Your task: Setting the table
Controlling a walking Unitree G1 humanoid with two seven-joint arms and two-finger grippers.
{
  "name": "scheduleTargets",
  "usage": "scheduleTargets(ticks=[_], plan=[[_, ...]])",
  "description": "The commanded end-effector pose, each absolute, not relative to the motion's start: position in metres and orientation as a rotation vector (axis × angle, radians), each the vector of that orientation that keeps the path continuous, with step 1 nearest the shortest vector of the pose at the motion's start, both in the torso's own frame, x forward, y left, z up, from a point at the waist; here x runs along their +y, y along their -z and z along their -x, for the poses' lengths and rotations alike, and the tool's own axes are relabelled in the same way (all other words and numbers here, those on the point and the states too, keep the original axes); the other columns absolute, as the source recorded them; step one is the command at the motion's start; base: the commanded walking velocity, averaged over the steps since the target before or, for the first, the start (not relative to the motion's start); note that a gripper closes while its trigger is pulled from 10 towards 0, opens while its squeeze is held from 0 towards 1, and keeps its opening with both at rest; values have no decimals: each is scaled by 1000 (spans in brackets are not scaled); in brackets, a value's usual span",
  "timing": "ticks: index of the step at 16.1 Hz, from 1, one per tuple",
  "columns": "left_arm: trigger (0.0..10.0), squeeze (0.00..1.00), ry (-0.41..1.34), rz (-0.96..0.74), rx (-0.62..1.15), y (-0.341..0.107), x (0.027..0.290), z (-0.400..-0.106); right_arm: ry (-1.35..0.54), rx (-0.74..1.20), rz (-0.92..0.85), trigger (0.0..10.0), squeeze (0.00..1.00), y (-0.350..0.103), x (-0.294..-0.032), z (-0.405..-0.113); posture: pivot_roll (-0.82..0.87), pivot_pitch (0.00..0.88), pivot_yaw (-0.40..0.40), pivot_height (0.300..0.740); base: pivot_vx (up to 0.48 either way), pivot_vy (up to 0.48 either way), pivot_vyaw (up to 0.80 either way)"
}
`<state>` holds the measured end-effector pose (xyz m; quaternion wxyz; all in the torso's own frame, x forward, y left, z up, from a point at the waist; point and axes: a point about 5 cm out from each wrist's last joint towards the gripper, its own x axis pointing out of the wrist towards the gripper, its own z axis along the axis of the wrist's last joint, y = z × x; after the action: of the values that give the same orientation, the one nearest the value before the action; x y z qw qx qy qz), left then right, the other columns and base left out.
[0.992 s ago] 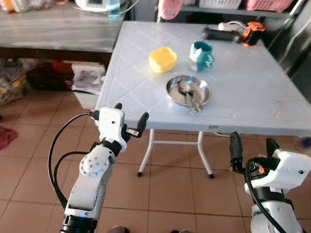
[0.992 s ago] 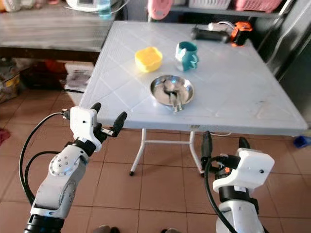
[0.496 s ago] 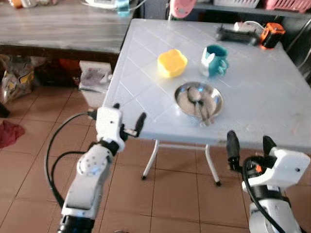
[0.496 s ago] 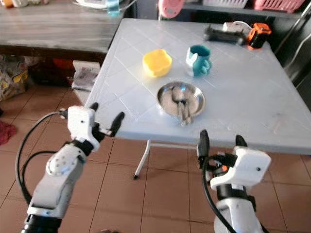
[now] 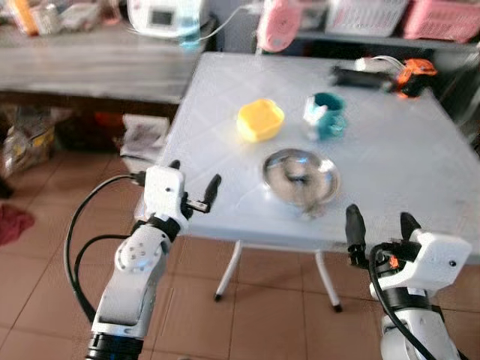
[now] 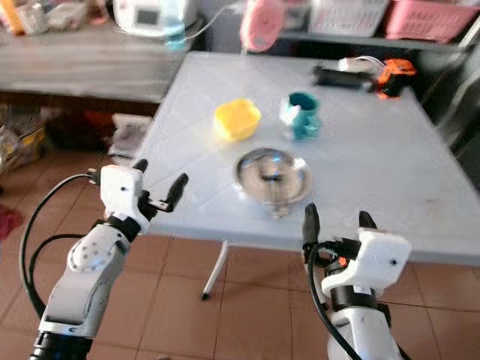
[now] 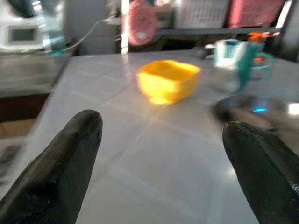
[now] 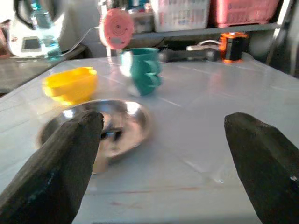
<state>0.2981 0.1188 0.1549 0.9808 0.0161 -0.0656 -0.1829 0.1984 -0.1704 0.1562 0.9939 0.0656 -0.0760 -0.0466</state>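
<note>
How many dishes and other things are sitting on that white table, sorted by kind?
Yellow bowl: 1
Teal mug: 1
Metal plate: 1
Utensils lying in the plate, too blurred to count
Black-and-orange power tool: 1
Total, utensils aside: 4

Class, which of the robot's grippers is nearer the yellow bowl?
Left. The left gripper hovers open off the table's near-left edge, facing the yellow bowl. The right gripper is open to the right of the steel plate.

Both white arms are raised forward; the left gripper [image 5: 193,184] and the right gripper [image 5: 378,223] each hold their black fingers spread, holding nothing.
</note>
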Motion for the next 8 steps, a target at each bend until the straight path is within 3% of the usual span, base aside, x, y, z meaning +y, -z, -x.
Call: scheduleTargets(ticks=[1, 8], plan=[[10000, 0, 399, -28, -133, -155, 111, -296, 119, -147, -112, 10000, 0, -156, -175, -197, 29, 144, -30, 714, 304, 0, 0], [10000, 0, 422, -37, -104, -148, 112, -294, 191, -87, -107, 10000, 0, -150, -182, -200, 31, 156, -22, 714, 0, 0, 0]])
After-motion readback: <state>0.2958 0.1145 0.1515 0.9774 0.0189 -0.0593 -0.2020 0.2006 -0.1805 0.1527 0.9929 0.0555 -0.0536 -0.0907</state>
